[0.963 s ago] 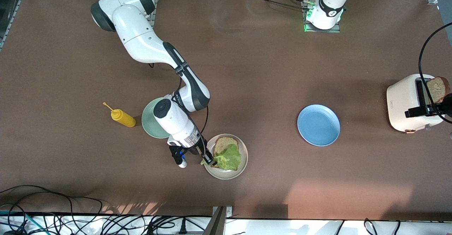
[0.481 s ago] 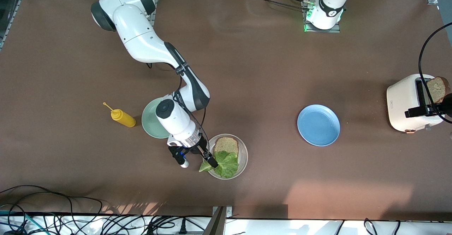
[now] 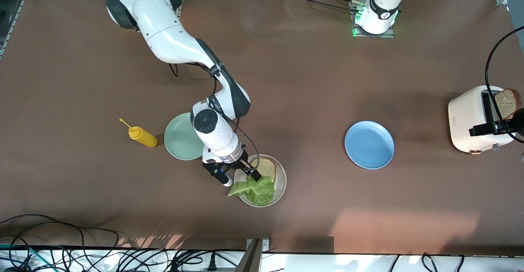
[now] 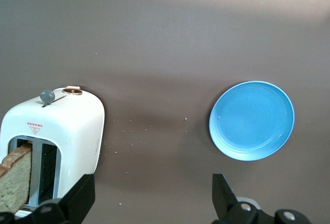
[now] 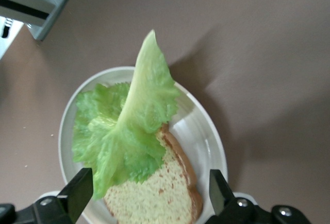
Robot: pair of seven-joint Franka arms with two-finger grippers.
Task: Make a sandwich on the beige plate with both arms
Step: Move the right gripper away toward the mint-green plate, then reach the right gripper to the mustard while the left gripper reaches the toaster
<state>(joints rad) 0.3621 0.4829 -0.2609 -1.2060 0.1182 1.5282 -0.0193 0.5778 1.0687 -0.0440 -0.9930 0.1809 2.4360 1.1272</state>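
The beige plate point(image 3: 281, 182) holds one slice of brown bread point(image 3: 267, 166) with a ruffled green lettuce leaf point(image 3: 256, 189) partly on it. The leaf's stalk hangs over the plate's rim on the side toward the right arm's end. My right gripper point(image 3: 239, 177) hovers open over the plate; in the right wrist view the bread point(image 5: 162, 195) and lettuce point(image 5: 129, 131) lie below my right gripper point(image 5: 149, 198), untouched. A second slice point(image 3: 507, 102) stands in the toaster point(image 3: 477, 118). My left gripper point(image 4: 152, 203) waits open above the toaster's edge point(image 4: 56, 136).
A blue plate point(image 3: 369, 144) lies between the beige plate and the toaster. A mint-green plate point(image 3: 180, 141) and a yellow squeeze bottle point(image 3: 141, 136) sit toward the right arm's end. Cables run along the table's near edge.
My right gripper opened, let go of the lettuce, and drew back over the bread. The leaf dropped and settled lower on the plate. The left arm has not moved.
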